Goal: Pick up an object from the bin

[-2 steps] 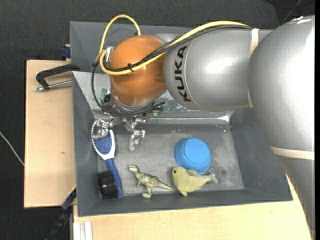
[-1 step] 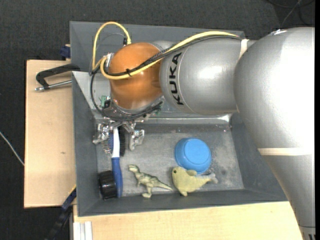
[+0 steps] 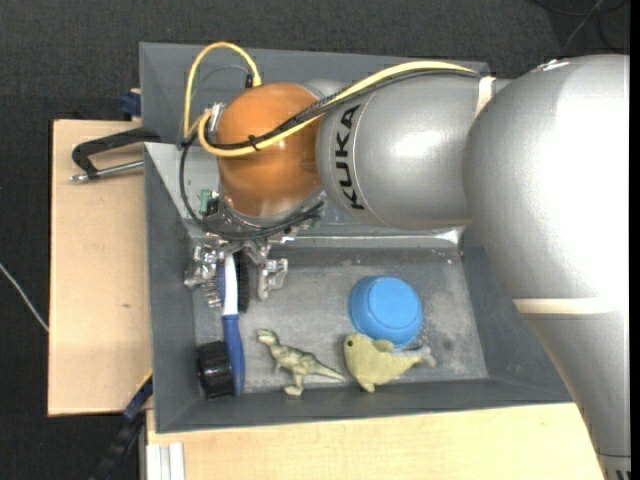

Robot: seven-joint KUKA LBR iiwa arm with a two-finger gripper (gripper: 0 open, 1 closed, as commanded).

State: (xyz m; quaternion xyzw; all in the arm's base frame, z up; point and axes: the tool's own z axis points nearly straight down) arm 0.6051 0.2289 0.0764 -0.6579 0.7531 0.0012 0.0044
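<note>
My gripper (image 3: pixel 238 274) is down at the bin's left side, under the orange wrist cover. Its two metal fingers (image 3: pixel 207 272) stand apart, open. Between them lies the white upper end of a blue-and-white stick, like a toothbrush (image 3: pixel 232 318), whose blue handle runs toward the bin's front. The fingers sit on either side of it without visibly closing on it. A black round cap (image 3: pixel 214 368) rests by the handle's lower end, in the front left corner.
A small beige toy dinosaur (image 3: pixel 293 360) lies at the front middle. To its right are a yellow-green soft toy animal (image 3: pixel 380 361) and, just behind it, a blue upturned cup (image 3: pixel 384 307). The arm covers the bin's back and right.
</note>
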